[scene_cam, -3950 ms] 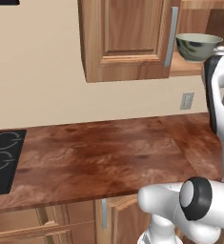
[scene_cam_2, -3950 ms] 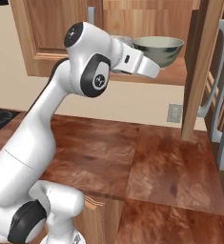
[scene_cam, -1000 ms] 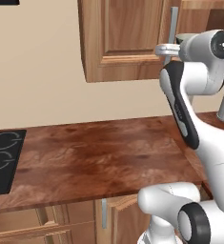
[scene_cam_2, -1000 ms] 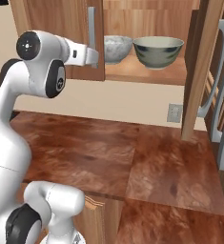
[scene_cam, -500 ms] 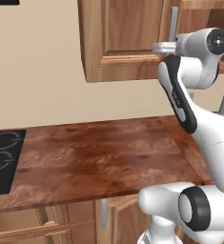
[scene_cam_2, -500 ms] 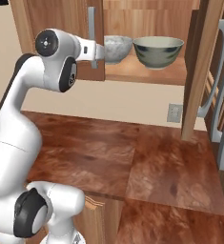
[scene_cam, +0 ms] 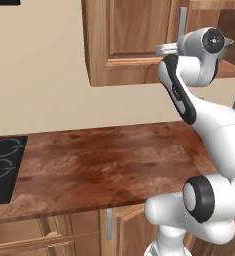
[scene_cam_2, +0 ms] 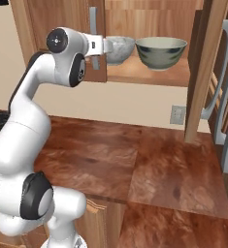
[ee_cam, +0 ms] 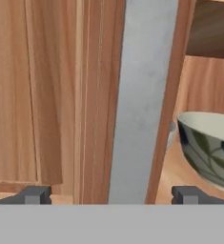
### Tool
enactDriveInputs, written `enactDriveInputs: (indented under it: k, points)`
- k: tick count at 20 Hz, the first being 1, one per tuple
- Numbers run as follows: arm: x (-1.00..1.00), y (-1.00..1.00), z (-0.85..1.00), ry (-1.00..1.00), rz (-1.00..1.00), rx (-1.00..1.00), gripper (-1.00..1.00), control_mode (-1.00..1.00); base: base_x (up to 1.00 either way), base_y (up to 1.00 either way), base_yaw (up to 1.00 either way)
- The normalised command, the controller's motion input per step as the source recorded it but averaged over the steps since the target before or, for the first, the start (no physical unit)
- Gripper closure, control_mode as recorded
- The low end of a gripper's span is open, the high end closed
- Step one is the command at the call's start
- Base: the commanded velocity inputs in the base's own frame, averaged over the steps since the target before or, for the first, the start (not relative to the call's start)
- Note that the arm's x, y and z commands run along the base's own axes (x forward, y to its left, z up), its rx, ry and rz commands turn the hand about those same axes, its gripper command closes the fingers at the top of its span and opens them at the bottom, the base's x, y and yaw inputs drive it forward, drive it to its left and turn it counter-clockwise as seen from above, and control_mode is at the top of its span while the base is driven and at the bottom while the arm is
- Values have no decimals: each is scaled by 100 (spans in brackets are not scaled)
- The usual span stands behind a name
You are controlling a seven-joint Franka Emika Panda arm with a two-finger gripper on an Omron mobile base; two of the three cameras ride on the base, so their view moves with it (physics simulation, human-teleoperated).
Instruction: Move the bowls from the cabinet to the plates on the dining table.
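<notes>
The cabinet [scene_cam_2: 149,72] hangs on the wall above a reddish-brown wooden surface [scene_cam_2: 149,164], its right door swung out edge-on at the right of the right base view. On its open shelf two bowls sit side by side: a pale speckled bowl [scene_cam_2: 119,48] to the left, partly hidden by the arm's wrist, and a grey-green bowl [scene_cam_2: 161,52] with a cream inside to the right, the two near each other but apart.

The gripper [ee_cam: 111,193] is raised to shelf height at the edge of the closed left door. Its jaws are spread wide and hold nothing. In the hand view the door's long grey handle [ee_cam: 142,100] runs straight up between the two fingertips [ee_cam: 35,194], with panelled wood to the left and the grey-green bowl on the shelf to the right, just past the right tip.

In the left base view a black stovetop [scene_cam: 4,167] lies in the surface at the far left. An outlet plate [scene_cam_2: 177,115] sits on the wall below the shelf. No writing, brand or label can be read anywhere.
</notes>
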Motion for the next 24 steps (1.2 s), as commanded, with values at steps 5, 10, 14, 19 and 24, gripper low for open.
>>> enactDriveInputs:
  k: [5,10,14,19,24]
  points:
    - [42,-13,-4,0,0,-6,-100,-100,0,0,0]
    - [44,-15,-7,0,0,-2,-100,-100,0,0,0]
    - [50,-11,-16,0,0,-2,-100,-100,0,0,0]
    - [41,0,-16,0,0,-1,100,-100,0,0,0]
    - [-8,2,-1,-1,0,0,100,-100,0,0,0]
